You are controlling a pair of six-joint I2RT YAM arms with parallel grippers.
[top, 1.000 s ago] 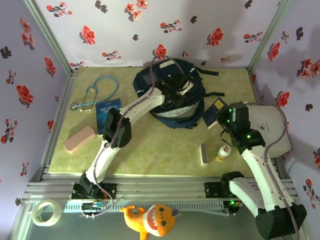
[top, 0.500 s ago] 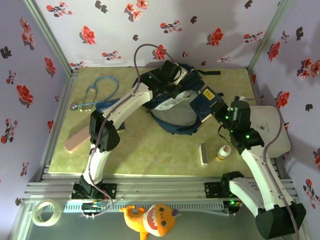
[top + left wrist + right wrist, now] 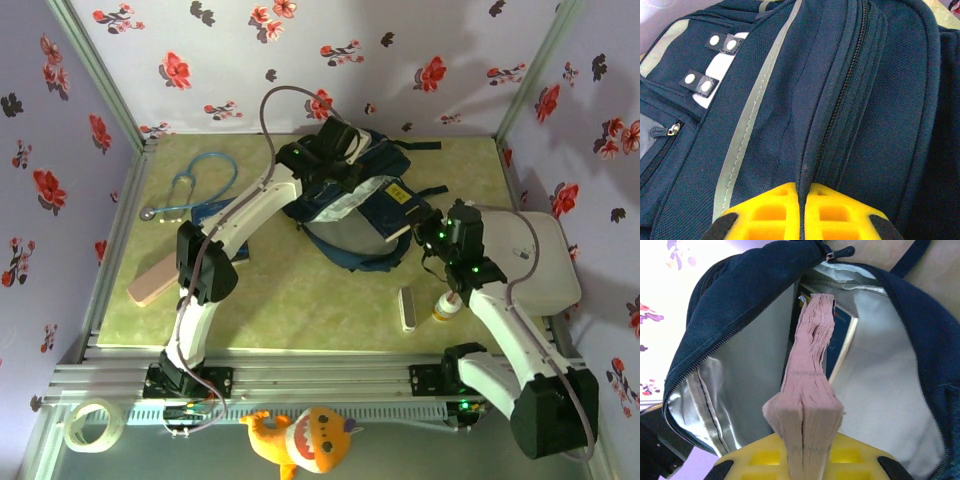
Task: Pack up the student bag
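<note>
Beige tabletop (image 3: 300, 290), floral walls (image 3: 200, 60); left tool (image 3: 801, 197) pinches student bag (image 3: 865, 100), right tool (image 3: 802, 452) pinches book (image 3: 810, 365)

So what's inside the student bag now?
The right claw holds a book partway inside the student bag; grey lining shows around it. Anything behind the book is hidden.

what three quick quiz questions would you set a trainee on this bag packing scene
1. True or false: the main compartment of the student bag is zipped shut.
2. What does the right pincer hold? A a book B a stethoscope C a small bottle
3. Fill in: the left pincer is shut on the bag's ____ beside a zip.
Key: 1 false, it gapes open; 2 A; 3 fabric.
</note>
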